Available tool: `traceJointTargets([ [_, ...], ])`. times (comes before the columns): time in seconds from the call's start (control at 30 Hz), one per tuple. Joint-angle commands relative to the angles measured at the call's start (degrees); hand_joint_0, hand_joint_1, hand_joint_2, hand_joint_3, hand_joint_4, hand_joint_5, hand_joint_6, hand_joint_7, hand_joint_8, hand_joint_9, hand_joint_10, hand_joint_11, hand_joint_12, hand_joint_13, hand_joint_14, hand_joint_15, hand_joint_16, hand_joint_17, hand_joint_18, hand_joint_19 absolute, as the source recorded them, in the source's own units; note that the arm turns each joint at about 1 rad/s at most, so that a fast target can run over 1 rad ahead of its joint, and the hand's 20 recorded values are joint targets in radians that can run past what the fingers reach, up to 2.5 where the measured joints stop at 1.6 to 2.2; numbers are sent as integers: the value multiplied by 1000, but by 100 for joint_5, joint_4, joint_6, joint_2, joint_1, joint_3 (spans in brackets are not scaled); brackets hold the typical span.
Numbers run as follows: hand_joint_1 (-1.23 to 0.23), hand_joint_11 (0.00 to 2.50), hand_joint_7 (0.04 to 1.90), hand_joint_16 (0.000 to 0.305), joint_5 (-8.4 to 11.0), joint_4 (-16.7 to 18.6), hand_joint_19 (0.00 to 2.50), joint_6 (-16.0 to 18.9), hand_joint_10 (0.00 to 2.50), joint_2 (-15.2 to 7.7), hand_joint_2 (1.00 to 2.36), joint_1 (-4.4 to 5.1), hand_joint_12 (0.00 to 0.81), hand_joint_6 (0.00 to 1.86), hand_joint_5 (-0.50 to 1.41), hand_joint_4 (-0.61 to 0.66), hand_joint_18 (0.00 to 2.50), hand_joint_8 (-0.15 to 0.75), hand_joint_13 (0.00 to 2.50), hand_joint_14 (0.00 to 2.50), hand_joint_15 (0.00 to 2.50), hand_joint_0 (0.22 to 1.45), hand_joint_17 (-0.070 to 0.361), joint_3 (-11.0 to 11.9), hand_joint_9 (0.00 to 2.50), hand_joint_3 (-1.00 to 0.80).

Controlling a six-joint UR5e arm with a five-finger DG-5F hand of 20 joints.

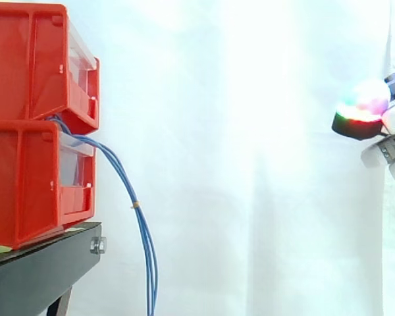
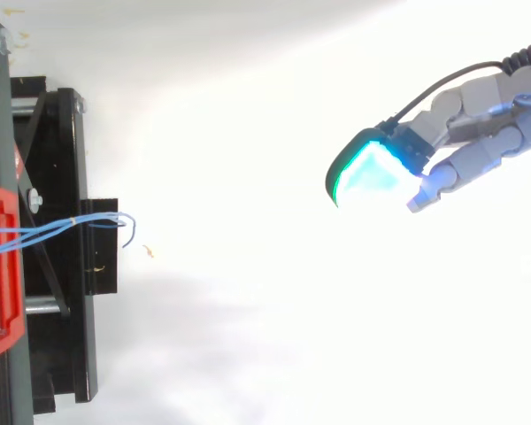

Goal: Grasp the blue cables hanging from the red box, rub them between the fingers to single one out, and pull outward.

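Thin blue cables (image 1: 142,227) come out between two stacked red bins, the upper bin (image 1: 26,66) and the lower bin (image 1: 23,184), and hang in a bundle down past the bottom edge. A small yellow tie (image 1: 136,205) binds them partway down. From above, the cables (image 2: 62,227) run out of the red bin (image 2: 4,266) and end in a curl. My hand (image 2: 482,146) is far to the right of them, apart from everything. Its fingers are fairly straight and hold nothing, with a glowing pad (image 2: 372,173) pointing toward the bins. In the side view the hand (image 1: 390,145) sits at the right edge.
The bins rest on a black stand (image 1: 39,266) at the left, with a bolt (image 1: 97,245) on its front. A white curtain fills the background. Wide free space lies between the hanging cables and my hand.
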Motion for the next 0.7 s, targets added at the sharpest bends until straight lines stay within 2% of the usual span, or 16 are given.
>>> traceJointTargets([
  [0.0,-601,36,660,57,37,221,125,0,0,0,1003,29,361,502,-180,278,185,262,321,1,64,522,129,-212,639,-443],
  [0.1,-601,44,662,57,98,608,135,0,0,0,1003,38,362,502,-180,275,197,263,332,1,74,522,129,-405,642,-442],
  [0.17,-601,59,664,57,204,1074,139,0,2,0,1003,47,364,502,-179,278,205,265,343,2,73,522,128,-563,656,-441],
  [0.2,-601,55,665,57,230,1153,139,0,0,0,1003,47,364,502,-179,278,205,266,345,2,77,522,128,-598,658,-441],
  [0.27,-601,66,667,57,318,1258,148,-9,3,0,1003,56,364,502,-179,278,218,268,350,3,78,523,128,-634,659,-443],
  [0.47,-601,78,671,57,503,1206,153,-53,1,-27,1004,73,364,502,-177,277,224,267,367,3,89,524,128,-634,671,-440],
  [0.6,-601,77,670,57,547,1206,153,-62,3,-343,1004,73,365,502,-177,276,231,268,370,3,86,525,128,-634,673,-441],
  [0.67,-601,75,669,57,520,1241,159,26,4,-651,1003,73,364,502,-177,275,236,268,376,3,95,525,128,-634,673,-443],
])
